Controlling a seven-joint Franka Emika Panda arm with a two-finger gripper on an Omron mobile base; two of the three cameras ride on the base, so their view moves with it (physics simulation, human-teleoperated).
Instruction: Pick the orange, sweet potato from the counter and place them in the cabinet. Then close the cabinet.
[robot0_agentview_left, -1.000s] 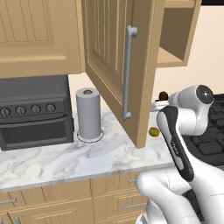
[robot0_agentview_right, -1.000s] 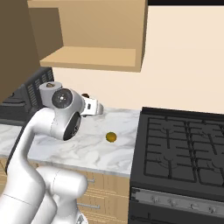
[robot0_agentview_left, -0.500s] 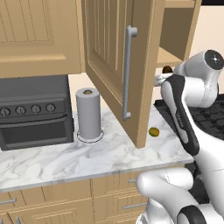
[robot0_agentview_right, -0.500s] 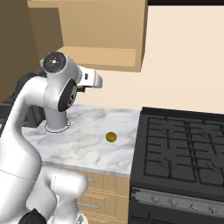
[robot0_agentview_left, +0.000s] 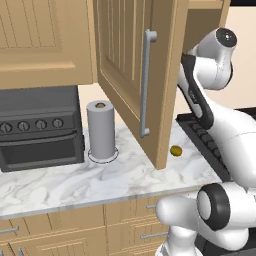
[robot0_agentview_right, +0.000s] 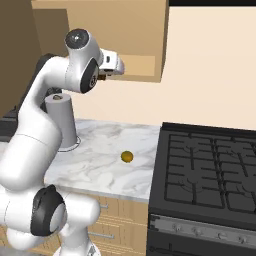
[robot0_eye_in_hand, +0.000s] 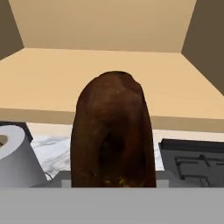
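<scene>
Sweet potato (robot0_eye_in_hand: 111, 131), brown and rough-skinned, sits nearest the hand camera, clenched in the pincer (robot0_agentview_right: 102, 77) and standing on end in that view. Behind it the hand view shows the bare wooden shelf (robot0_eye_in_hand: 105, 83) of the cabinet (robot0_agentview_right: 145, 40), with the potato raised to about the level of the shelf's front edge. In the right base view the pincer is held just in front of the cabinet's open bottom edge, high above the desk (robot0_agentview_left: 125, 175).

Lower down, the orange (robot0_agentview_left: 175, 150) rests on the marbled desk, near the stove (robot0_agentview_right: 210, 175) and apart from the arm; it also shows as a small round item (robot0_agentview_right: 127, 157) in the right base view. 1 grey paper-towel roll (robot0_agentview_left: 101, 131) stands upright farther left on the desk. The cabinet door (robot0_agentview_left: 135, 70) with its long grey bar handle (robot0_agentview_left: 145, 82) hangs wide open. A dark oven-like appliance (robot0_agentview_left: 37, 127) stands at the far left.
</scene>
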